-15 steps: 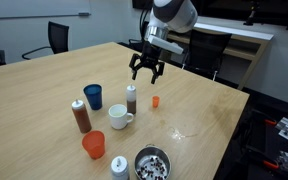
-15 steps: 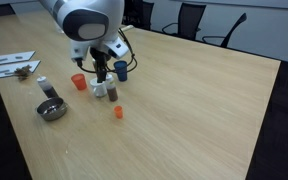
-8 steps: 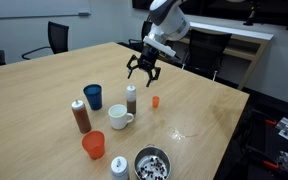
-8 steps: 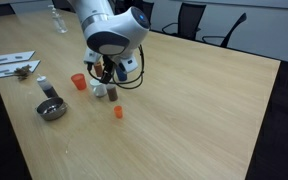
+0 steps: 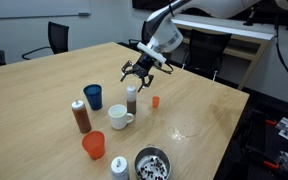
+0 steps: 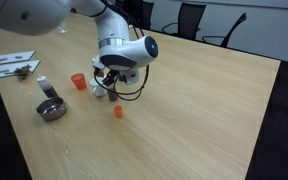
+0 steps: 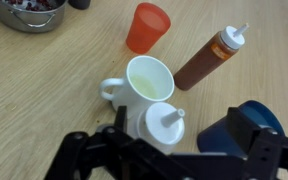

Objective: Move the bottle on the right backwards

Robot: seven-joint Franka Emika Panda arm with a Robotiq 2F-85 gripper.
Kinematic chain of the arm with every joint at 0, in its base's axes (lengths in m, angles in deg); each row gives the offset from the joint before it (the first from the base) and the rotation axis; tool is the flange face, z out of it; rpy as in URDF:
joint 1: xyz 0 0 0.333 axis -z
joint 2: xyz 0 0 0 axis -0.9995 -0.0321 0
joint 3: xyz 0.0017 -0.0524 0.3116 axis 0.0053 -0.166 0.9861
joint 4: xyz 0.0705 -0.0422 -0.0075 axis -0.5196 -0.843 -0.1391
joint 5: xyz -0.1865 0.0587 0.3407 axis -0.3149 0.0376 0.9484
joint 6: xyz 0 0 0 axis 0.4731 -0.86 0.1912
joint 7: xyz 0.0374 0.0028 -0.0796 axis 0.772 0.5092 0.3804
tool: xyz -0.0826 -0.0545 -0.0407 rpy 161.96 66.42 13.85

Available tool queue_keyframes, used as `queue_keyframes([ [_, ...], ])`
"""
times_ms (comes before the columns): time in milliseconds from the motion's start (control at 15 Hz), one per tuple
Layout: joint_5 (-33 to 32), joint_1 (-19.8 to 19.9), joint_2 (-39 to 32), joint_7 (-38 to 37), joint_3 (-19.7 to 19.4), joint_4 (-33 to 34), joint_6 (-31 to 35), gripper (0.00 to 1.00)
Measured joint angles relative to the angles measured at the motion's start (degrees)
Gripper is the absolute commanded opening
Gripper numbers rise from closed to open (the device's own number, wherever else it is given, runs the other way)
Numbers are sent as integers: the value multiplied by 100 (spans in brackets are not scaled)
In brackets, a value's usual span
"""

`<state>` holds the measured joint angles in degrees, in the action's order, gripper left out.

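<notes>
The slim dark brown bottle (image 5: 131, 100) with a white cap stands upright beside the white mug (image 5: 120, 117) in an exterior view. My gripper (image 5: 137, 72) hangs just above it, open and empty. In the wrist view the bottle's white cap and nozzle (image 7: 154, 124) lie straight below, between the two spread fingers of the gripper (image 7: 179, 124), and the mug (image 7: 144, 80) touches or nearly touches the bottle. In an exterior view (image 6: 111, 92) the bottle is mostly hidden behind my wrist.
A blue cup (image 5: 93, 96) (image 7: 252, 128), a thicker brown bottle (image 5: 80, 116) (image 7: 209, 58), an orange cup (image 5: 93, 145) (image 7: 148, 26), a pale bottle (image 5: 119, 166) and a metal bowl (image 5: 151, 164) (image 7: 29, 12) stand close by. A small orange object (image 5: 155, 101) lies beside the bottle.
The gripper has come down and shifted slightly over the slim bottle, staying open. The wrist has tilted. No object on the table has moved.
</notes>
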<state>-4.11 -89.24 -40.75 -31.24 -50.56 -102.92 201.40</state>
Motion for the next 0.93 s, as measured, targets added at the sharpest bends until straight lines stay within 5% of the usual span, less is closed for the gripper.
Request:
queue_keyframes([
  [600,140,1,-530,-78,-68,296,-63,100],
  [733,141,0,-587,-78,-68,314,-78,92],
  [933,143,3,-621,-81,-68,325,-105,63],
])
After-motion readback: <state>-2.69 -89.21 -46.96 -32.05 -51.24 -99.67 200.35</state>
